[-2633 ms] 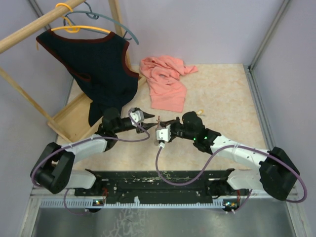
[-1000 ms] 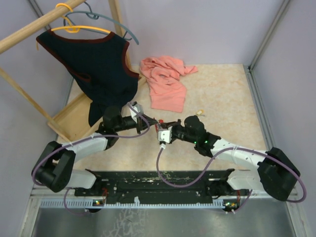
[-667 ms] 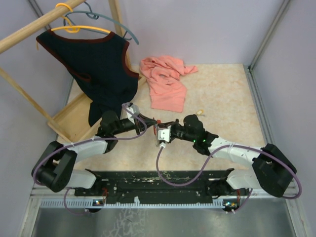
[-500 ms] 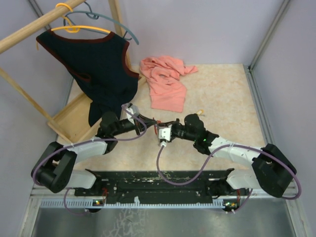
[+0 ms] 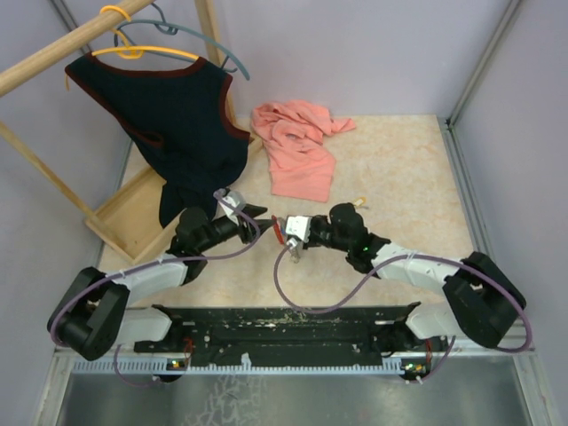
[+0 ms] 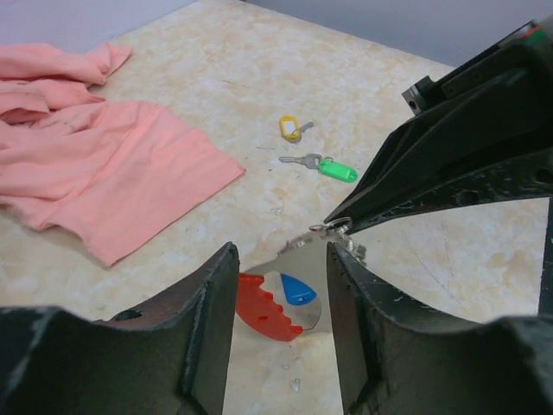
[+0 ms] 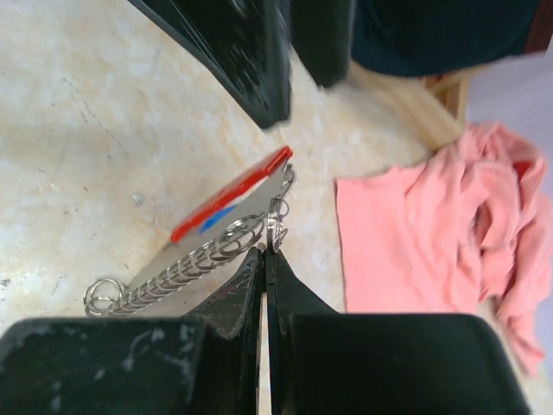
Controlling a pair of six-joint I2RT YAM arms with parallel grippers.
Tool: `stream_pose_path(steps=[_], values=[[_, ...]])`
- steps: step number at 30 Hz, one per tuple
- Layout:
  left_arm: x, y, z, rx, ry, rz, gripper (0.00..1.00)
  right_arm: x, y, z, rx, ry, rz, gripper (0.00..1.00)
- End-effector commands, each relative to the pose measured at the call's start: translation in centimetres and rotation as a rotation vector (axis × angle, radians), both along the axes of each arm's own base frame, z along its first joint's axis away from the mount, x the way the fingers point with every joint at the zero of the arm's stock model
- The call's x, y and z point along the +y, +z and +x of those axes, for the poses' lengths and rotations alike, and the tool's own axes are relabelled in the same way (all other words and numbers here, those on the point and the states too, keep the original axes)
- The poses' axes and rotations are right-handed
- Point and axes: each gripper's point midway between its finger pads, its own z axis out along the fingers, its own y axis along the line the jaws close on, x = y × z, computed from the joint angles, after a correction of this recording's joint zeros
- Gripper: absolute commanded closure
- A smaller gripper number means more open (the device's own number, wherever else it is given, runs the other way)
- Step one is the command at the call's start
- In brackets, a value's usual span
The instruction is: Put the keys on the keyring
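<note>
- left wrist view: a green key [image 6: 337, 169] and a yellow key [image 6: 289, 129] are seen loose on the table [image 6: 449, 259], well beyond the arms. a blue key [image 6: 296, 290] is seen against the keyring [image 6: 262, 313].
- in the right wrist view the keyring [image 7: 233, 201] is shown edge-on, its long axis slanting from lower left to upper right, with a chain of rings [image 7: 186, 272] trailing low.
- the right gripper [image 7: 265, 252] is pressed together, pinching a small ring [image 7: 277, 226] at the keyring's upper end.
- the left gripper [image 6: 278, 259] is spread wide with nothing held; the keyring is framed in its gap.
- a pink cloth [image 5: 297, 146] lies behind the arms, and a dark garment [image 5: 169, 115] hangs to their left.
</note>
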Motion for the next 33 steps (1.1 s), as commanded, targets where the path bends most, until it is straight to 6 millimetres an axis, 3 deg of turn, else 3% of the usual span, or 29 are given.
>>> stream_pose_path(steps=[1,9,16,17,20,26,33], values=[[1.6,0.2,1.0,-0.013,0.115,-0.004,0.48,-1.0,0.1,2.6,0.122,-0.181,0.124,1.0],[3.4,-0.4,2.5,0.134,0.284,-0.077,0.41,-4.2,-2.7,4.7,0.444,-0.483,0.278,1.0],[6.3,-1.9,3.5,0.271,0.481,-0.109,0.33,-4.9,-6.7,4.7,0.645,-0.637,0.284,1.0],[6.9,-2.1,3.3,0.294,0.514,-0.13,0.3,-5.2,-6.9,4.9,0.66,-0.665,0.298,0.98],[8.5,-2.6,2.6,0.327,0.583,-0.157,0.01,-6.3,-7.1,5.3,0.695,-0.731,0.344,0.85],[11.9,-2.5,1.5,0.314,0.727,-0.181,0.0,-9.5,-5.1,5.1,0.617,-0.848,0.425,0.55],[15.3,-2.6,0.8,0.289,0.87,-0.156,0.0,-14.7,-0.2,3.7,0.437,-0.975,0.581,0.48]])
